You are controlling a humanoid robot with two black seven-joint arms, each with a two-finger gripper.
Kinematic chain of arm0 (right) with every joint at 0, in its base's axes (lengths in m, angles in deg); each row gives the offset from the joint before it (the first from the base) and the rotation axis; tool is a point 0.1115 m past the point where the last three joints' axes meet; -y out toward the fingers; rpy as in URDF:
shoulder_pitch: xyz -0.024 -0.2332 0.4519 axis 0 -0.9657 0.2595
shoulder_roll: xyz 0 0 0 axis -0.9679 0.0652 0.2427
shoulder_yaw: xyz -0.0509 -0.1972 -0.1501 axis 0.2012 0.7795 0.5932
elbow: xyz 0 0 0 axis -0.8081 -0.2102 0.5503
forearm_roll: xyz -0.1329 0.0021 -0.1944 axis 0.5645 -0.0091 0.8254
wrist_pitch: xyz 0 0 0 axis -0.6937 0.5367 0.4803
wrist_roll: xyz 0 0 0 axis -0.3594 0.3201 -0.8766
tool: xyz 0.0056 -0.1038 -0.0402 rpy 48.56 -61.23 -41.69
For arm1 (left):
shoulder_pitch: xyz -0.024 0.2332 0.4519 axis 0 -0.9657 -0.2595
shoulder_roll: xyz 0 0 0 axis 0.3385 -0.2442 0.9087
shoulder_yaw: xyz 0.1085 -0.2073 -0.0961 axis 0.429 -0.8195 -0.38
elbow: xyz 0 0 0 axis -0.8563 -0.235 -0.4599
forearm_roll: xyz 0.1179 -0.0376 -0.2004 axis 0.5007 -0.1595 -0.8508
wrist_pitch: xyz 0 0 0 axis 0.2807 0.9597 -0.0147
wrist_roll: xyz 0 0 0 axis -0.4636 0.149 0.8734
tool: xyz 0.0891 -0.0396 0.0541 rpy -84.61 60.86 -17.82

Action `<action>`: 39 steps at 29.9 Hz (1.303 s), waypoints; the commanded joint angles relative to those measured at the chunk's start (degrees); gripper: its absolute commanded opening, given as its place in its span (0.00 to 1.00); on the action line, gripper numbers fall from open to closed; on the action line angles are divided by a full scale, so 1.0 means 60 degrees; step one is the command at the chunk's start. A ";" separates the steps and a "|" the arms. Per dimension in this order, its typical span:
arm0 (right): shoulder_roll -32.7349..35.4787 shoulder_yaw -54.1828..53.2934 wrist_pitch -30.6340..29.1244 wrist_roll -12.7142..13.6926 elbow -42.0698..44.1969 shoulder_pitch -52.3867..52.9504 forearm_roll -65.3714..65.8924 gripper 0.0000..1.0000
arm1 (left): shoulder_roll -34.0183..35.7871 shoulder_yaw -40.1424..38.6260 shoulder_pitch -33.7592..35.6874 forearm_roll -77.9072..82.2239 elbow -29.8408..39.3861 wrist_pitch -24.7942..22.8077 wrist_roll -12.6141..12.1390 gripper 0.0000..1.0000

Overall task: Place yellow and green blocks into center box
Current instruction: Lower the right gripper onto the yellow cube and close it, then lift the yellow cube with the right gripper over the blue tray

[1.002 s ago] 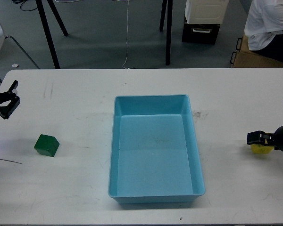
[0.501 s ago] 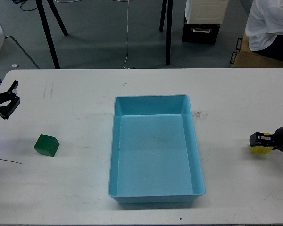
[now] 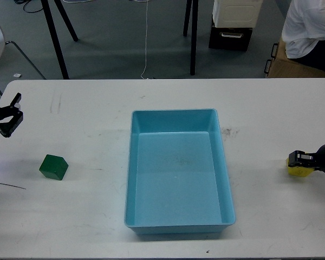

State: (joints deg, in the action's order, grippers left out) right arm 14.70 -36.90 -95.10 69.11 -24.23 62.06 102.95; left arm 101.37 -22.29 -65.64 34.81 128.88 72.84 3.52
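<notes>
I am looking down on a white table with the blue box sitting at its centre, open and holding nothing that I can make out.

My right gripper is reaching in from the right edge, low over the tabletop, and it is sitting right at the yellow block. The dark fingers are covering the top of the block, with yellow showing just below them and a sliver at the left. They are seen nearly end-on and dark, so I cannot tell how far apart they are standing, or whether they are actually clamping the block or only touching it. The block itself is appearing to rest on the table, well apart from the box, off to its right.

My left gripper is hanging near the left edge of the table, above and behind the green block. Its two fingers are reading as spread apart, one pointing up and the other lower, with nothing between them. The green block is lying on the table by itself, clear of that gripper and well to the left of the box.

A thin dark line, perhaps a wire, is lying on the tabletop to the left of the green block and slightly lower.
</notes>
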 commanded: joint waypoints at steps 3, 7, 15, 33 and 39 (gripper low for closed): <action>0.0002 0.0026 -0.0005 0.0053 -0.0010 -0.0022 0.0001 0.56 | 0.0000 0.0000 -0.0001 0.0000 0.0000 0.0000 0.0000 1.00; -0.0013 0.0026 0.0024 0.0082 0.0005 -0.0036 -0.0014 0.56 | 0.0000 0.0014 -0.0001 0.0000 0.0000 0.0000 0.0015 1.00; -0.0057 0.0026 0.0010 0.0083 0.0019 -0.0036 -0.0014 0.45 | -0.0015 0.0014 -0.0015 0.0000 0.0000 0.0000 0.0000 1.00; 0.0191 -0.0749 -0.0034 0.0112 -0.0215 0.0169 -0.1287 0.32 | 0.0015 0.0000 -0.0015 0.0000 0.0000 0.0015 0.0000 1.00; 0.0558 -0.1014 -0.0093 0.0097 -0.0653 0.0900 -0.2369 0.30 | 0.0029 0.0000 -0.0015 0.0000 0.0000 0.0015 0.0000 1.00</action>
State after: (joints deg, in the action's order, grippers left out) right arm 17.01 -42.65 -95.42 69.71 -26.65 65.07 92.67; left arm 101.52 -22.28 -65.74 34.81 128.88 72.94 3.52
